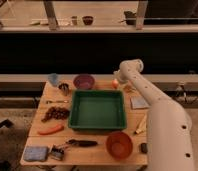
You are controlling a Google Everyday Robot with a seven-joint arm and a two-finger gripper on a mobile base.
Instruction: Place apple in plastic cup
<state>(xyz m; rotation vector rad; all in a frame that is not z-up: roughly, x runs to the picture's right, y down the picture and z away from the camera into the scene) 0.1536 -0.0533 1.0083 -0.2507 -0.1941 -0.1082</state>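
The apple (115, 84), small, round and orange-yellow with a red blush, sits at the back right of the wooden table (99, 154), just right of the purple bowl (84, 81). The pale blue plastic cup (53, 79) stands upright at the back left corner. My white arm reaches up from the lower right and bends at the far edge of the table. My gripper (117, 79) hangs down there, right at the apple, mostly hidden behind the arm's wrist. I cannot tell whether it touches the apple.
A green tray (78, 121) fills the table's middle. On the left lie a carrot (50, 130), dark grapes (55, 114) and a blue sponge (35, 153). An orange bowl (118, 144) is at the front. A grey cloth (139, 102) lies at the right.
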